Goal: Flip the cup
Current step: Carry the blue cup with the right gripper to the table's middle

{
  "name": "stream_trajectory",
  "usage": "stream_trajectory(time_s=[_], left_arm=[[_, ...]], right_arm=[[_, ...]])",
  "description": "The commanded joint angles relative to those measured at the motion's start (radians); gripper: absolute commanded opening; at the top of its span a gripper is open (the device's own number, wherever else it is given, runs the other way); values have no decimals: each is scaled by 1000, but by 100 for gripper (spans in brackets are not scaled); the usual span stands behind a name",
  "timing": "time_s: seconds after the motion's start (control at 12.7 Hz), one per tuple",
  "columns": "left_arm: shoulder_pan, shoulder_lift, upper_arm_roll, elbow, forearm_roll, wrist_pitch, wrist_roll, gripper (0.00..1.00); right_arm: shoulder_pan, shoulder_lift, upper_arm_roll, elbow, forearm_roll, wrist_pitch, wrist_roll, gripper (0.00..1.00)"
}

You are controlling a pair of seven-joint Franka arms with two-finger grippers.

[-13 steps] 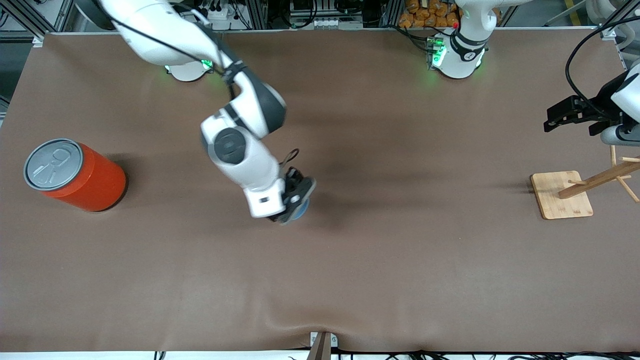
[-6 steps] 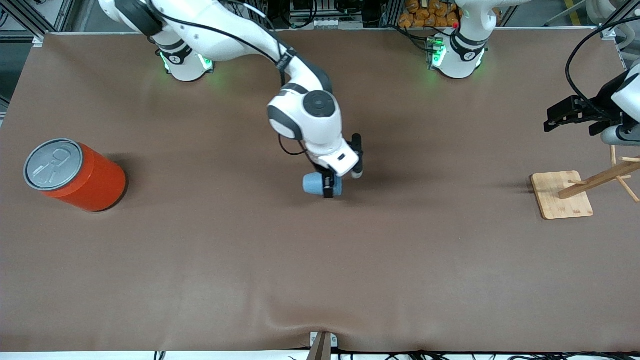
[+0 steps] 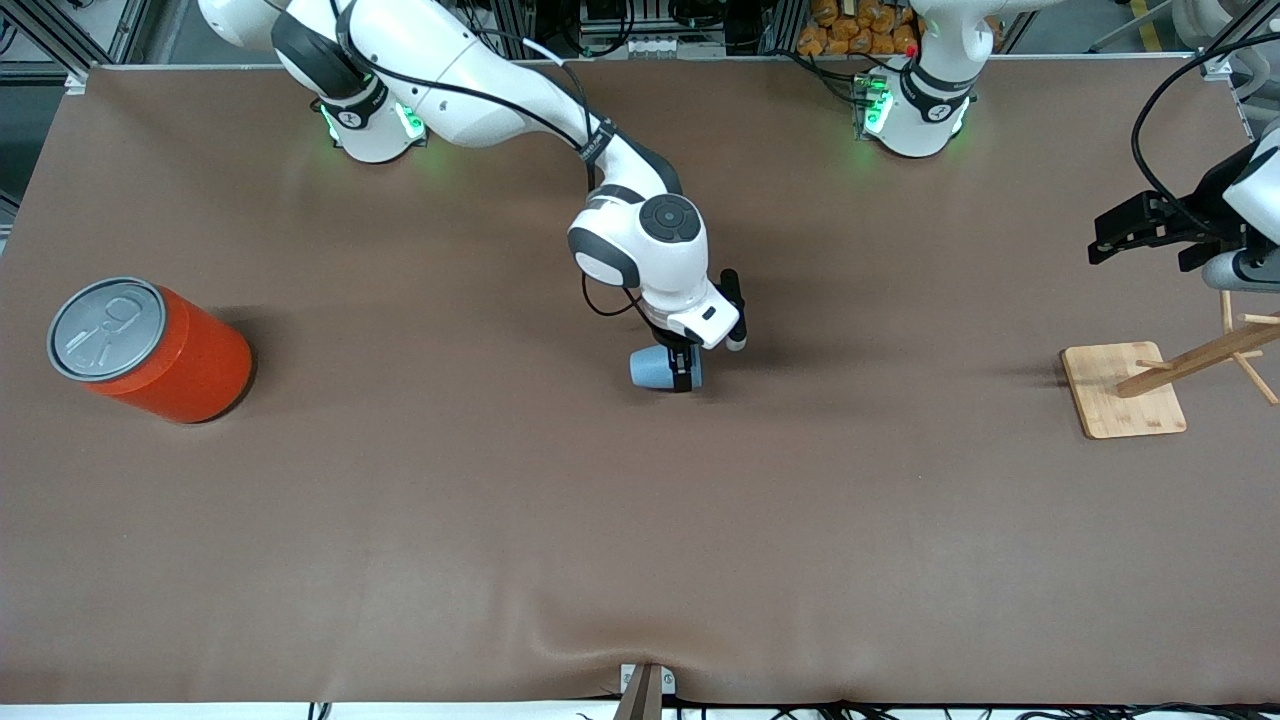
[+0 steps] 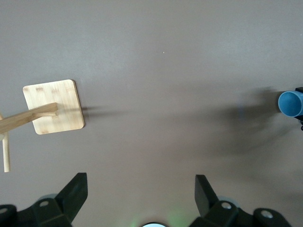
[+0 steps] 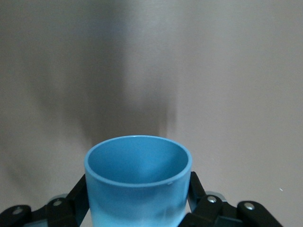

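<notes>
Front view: the cup (image 3: pixel 655 368) is held sideways over mid-desk (image 3: pixel 640 520), clamped between the right end effector's (image 3: pixel 684 374) fingers; the left end effector (image 3: pixel 1140 232), spread open, waits above the wooden stand (image 3: pixel 1122 390).

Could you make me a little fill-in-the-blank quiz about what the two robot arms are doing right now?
1. The right gripper is shut on the small blue ____.
2. The orange can stands at the ____ arm's end of the table.
3. The left gripper, over the wooden stand, has its fingers ____.

Missing words: cup; right; open

Brown-covered table (image 3: pixel 400 520), aluminium framing (image 3: pixel 60 40)
</notes>
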Motion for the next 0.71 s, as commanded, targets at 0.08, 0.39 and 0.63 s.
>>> stream_trajectory(time_s=[0.08,0.39,0.63], left_arm=[[10,2,-5,12,-15,-6,10,100],[8,2,-5,12,-15,-6,11,100],[8,2,-5,12,-15,-6,11,100]], right_arm=[[34,43,-18,37,-40,27,43,0],[38,51,-18,34,-40,39,79,0],[38,54,-18,31,-40,39,80,0]])
